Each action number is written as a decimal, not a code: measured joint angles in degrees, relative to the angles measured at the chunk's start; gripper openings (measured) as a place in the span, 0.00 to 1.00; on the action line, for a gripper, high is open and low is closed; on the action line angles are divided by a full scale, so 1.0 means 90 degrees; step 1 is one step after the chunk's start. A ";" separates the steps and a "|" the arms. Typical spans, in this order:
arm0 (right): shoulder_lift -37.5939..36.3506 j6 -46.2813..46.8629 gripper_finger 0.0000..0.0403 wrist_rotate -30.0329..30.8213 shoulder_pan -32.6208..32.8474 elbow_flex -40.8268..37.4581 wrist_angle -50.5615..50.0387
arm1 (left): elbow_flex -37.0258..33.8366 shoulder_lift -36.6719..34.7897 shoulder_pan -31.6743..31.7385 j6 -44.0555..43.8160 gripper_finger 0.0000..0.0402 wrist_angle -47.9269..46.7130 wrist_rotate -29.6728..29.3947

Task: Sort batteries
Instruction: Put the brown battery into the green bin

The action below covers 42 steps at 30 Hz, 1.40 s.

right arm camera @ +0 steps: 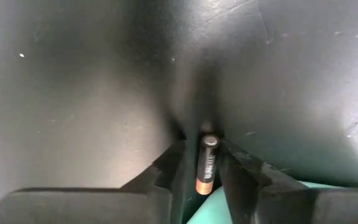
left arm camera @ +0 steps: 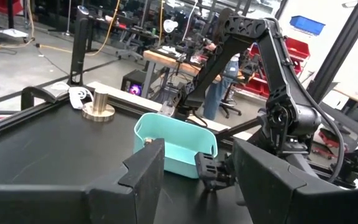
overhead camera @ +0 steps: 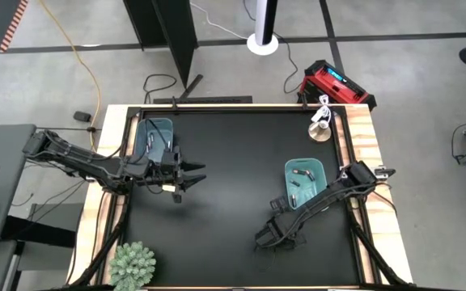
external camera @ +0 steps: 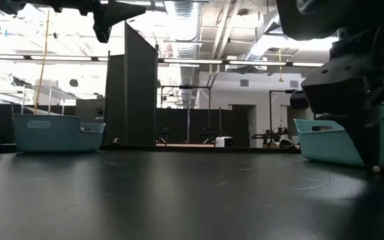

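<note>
1. Only readable print: lettering along the dark body of the battery (right arm camera: 207, 167), lower centre of the right wrist frame. It looks like "DURACELL", but is too small to be sure.
2. That battery has a copper-coloured end and stands between the right gripper's (right arm camera: 197, 163) fingers (right arm camera: 166, 168).
3. Teal bins (overhead camera: 304, 179), red case (overhead camera: 336, 83) at upper right of the high frame, bench (overhead camera: 233, 145): no legible text, labels or numbers.
4. Low and left wrist frames: no legible signs.

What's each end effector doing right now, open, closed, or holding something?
Left end effector: open, holding nothing, raised above the table near the left bin.
Right end effector: down at the table, closing around a battery.
</note>
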 joint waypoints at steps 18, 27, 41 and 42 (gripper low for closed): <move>-0.0022 0.0012 0.01 0.0001 0.0005 0.0173 0.0312 | 0.0000 0.0000 0.0000 0.0000 0.46 0.0001 0.0000; -0.0113 -0.0435 0.00 0.0448 -0.0043 0.0774 0.0470 | 0.0000 0.0000 0.0000 -0.0010 0.46 0.0006 0.0011; -0.1680 -0.0319 0.00 0.0855 -0.0342 0.0410 0.1026 | 0.0002 0.0000 -0.0002 -0.0068 0.46 0.0013 0.0157; -0.1738 -0.0136 0.00 0.0801 -0.0342 0.0300 0.0909 | 0.0002 0.0000 -0.0002 -0.0069 0.46 0.0012 0.0156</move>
